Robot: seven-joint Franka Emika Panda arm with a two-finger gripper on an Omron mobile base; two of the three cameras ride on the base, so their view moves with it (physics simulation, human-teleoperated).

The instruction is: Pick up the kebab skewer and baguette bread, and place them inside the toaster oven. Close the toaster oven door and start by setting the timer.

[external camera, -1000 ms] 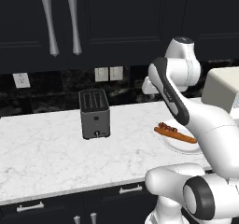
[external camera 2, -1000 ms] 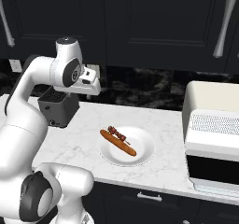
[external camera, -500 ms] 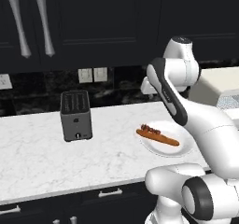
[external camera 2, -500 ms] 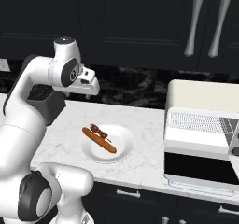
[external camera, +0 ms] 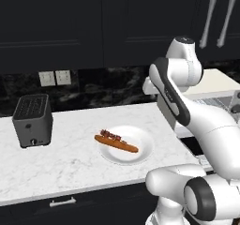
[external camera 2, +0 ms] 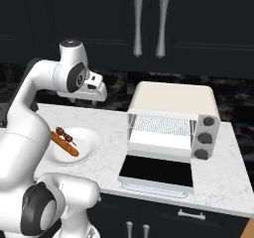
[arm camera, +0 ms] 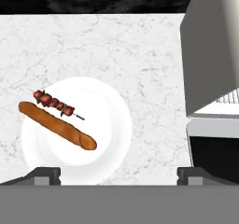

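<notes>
Rolling rightward, the base has brought the toaster oven (external camera 2: pixel 171 128) into full view, its door (external camera 2: pixel 156 171) lying open. Gripper (arm camera: pixel 119 174), jaws wide and empty, hangs above the plate (arm camera: pixel 112 139) holding kebab skewer (arm camera: pixel 53 101) beside baguette bread (arm camera: pixel 58 126). Both look light, rigid; grasp mid-length, the skewer's meat perhaps slick.

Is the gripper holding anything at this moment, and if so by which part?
Nothing is held. The gripper is open above the counter; kebab skewer and baguette bread lie on the plate.

surface (arm camera: pixel 140 45) bare around plate (arm camera: pixel 112 148) | toaster oven (external camera 2: pixel 173 118) beside plate, door (external camera 2: pixel 156 171) folded down, rack mouth unobstructed | black toaster (external camera: pixel 32 120) well apart
</notes>
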